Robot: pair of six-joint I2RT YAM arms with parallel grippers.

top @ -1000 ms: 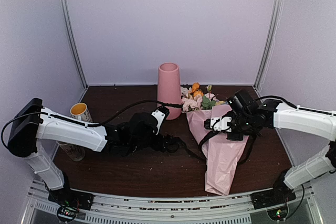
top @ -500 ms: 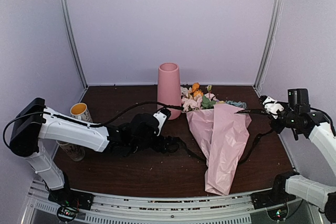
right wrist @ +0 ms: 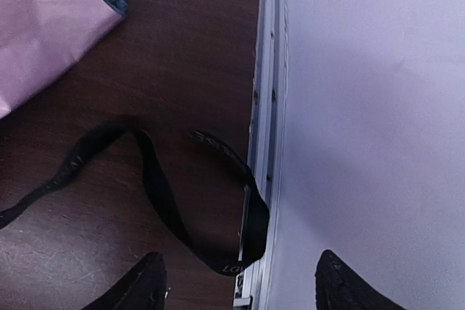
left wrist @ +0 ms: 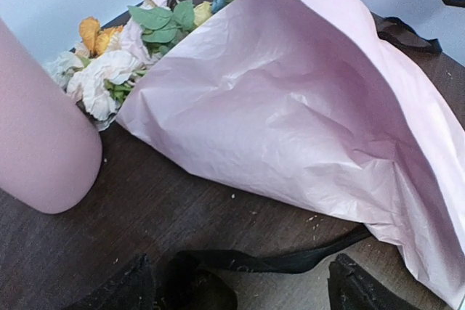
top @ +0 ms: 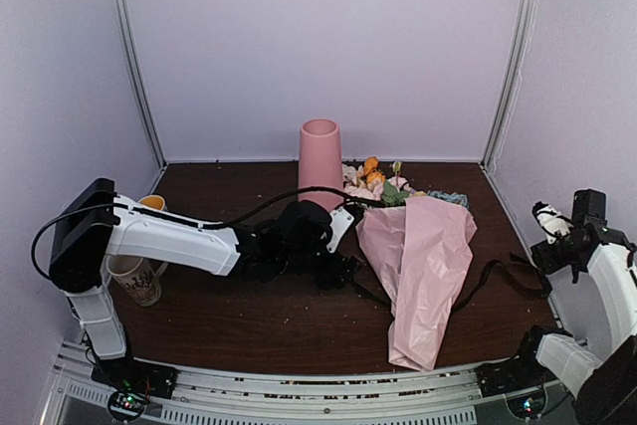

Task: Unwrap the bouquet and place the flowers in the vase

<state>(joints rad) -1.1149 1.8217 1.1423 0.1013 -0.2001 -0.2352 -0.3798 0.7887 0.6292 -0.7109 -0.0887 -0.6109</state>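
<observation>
The bouquet lies on the dark table, its pink-lilac paper wrap [top: 418, 266] loose around the stems. The flowers [top: 373, 184] poke out at its far end, beside the tall pink vase [top: 320, 171], which stands upright. The black ribbon [top: 503, 281] trails off the wrap to the right and lies slack in a loop [right wrist: 156, 194] by the wall rail. My right gripper [top: 542, 246] hangs open above that loop [right wrist: 243, 288], holding nothing. My left gripper [top: 338, 268] is open at the wrap's left edge, and another stretch of ribbon [left wrist: 290, 259] lies between its fingers [left wrist: 243, 292].
Two patterned mugs stand at the left, one [top: 149, 206] partly hidden behind the left arm and one [top: 134, 281] nearer the front. The right wall and its metal rail [right wrist: 265, 107] are close to the right gripper. The vase [left wrist: 40, 143] fills the left of the left wrist view.
My right gripper pulled the ribbon away from the wrap to the far right, then opened and dropped it. The left arm slid right toward the wrap.
</observation>
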